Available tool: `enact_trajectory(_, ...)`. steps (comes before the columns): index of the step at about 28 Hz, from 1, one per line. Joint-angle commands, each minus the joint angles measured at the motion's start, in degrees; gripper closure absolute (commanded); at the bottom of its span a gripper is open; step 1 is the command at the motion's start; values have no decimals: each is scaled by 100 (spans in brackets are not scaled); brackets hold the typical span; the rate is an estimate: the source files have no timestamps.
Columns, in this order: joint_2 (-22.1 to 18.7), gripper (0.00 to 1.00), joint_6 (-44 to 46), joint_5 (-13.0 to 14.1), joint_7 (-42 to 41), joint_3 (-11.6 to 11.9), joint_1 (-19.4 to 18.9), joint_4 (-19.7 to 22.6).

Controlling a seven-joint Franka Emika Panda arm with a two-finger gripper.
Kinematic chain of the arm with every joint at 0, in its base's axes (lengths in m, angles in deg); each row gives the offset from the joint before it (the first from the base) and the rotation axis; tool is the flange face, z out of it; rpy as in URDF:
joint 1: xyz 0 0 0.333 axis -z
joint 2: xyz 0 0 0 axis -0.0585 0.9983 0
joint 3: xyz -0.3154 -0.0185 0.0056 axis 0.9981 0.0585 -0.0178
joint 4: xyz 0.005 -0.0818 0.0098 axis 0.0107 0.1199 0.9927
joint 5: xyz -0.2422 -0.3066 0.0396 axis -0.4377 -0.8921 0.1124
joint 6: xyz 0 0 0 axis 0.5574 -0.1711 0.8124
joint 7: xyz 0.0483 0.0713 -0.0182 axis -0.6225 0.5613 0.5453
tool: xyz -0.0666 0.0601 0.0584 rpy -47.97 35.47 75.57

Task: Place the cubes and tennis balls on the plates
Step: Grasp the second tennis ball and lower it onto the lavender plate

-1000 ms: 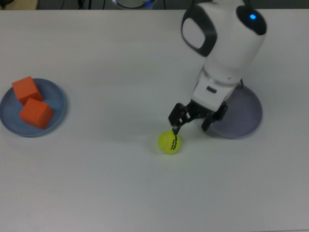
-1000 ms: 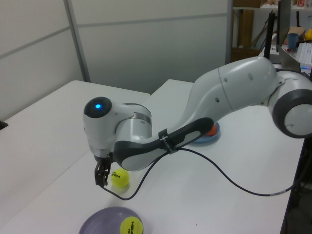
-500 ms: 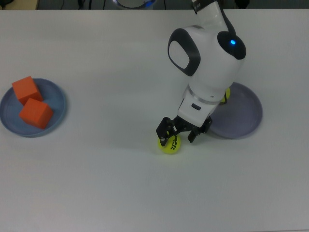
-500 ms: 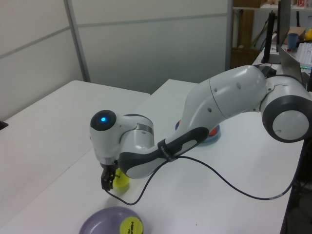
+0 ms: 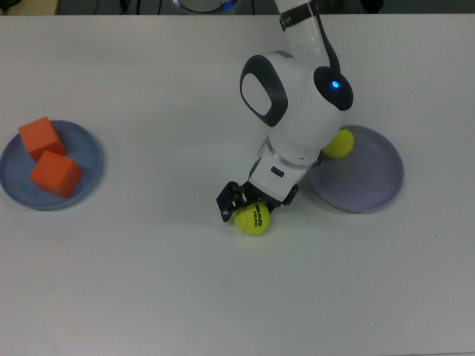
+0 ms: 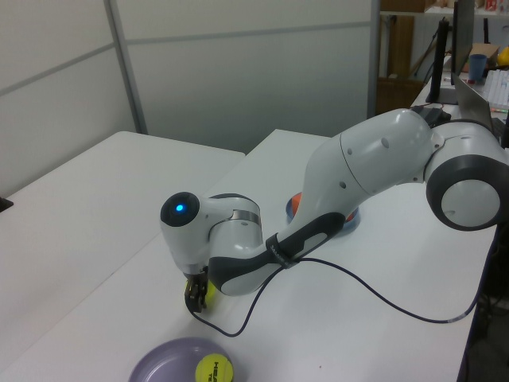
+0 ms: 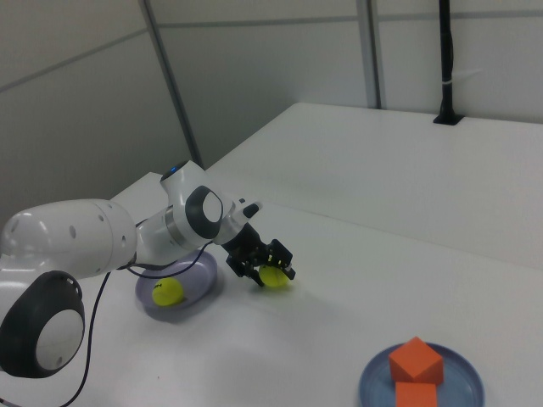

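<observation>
You can make out black print on two balls. On the ball (image 5: 253,220) lying on the worktop (image 5: 185,282) in the top view, the lettering reads roughly "HEAD TEAM", though the second word is too small to be sure of. In the left view, the ball (image 6: 214,369) on the purple plate (image 6: 159,364) carries "HEAD" over a smaller line you cannot read.

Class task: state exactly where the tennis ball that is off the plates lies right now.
In the top view, the tennis ball lies on the table between the gripper fingers, just left of the lavender plate.
</observation>
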Motion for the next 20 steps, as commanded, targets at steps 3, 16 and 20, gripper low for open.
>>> enact_trajectory(3, -74, 51, -158, -111, -22, 22, -13, 140)
enact_trajectory(16, -258, 99, -132, 222, -31, -232, -22, -141)
enact_trajectory(20, -460, 98, -79, 829, -57, -435, -31, -282)
